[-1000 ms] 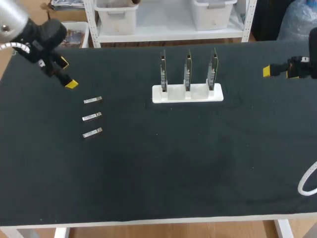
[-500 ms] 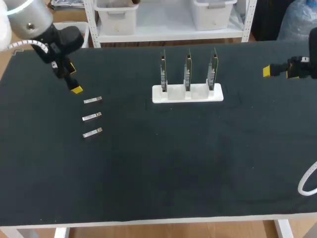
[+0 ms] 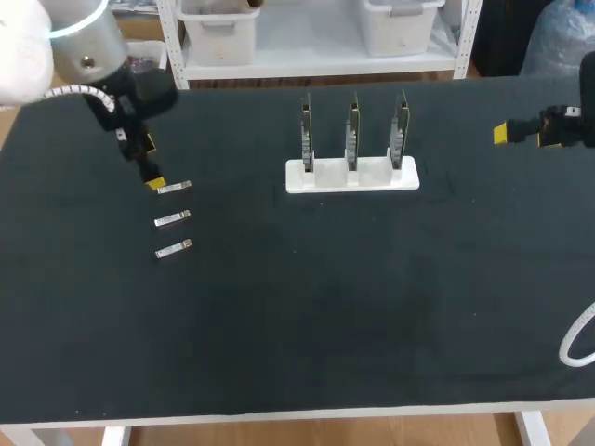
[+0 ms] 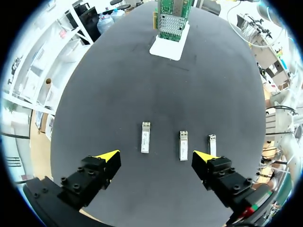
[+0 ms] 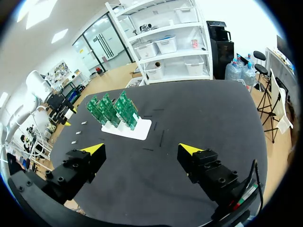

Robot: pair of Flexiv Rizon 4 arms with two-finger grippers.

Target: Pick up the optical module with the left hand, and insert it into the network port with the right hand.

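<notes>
Black table (image 3: 297,316): three optical modules (image 3: 173,219) in column at 9 o'clock, long axes 9-to-3, crosswise to jaw line. End module (image 3: 174,188) just beside left gripper (image 3: 149,163), at its 3 o'clock; jaws wide apart, empty. Right gripper (image 5: 142,150) at table's 2 o'clock, well apart, spread, empty. Three network cards (image 3: 352,130) upright in white holder (image 3: 350,177).
</notes>
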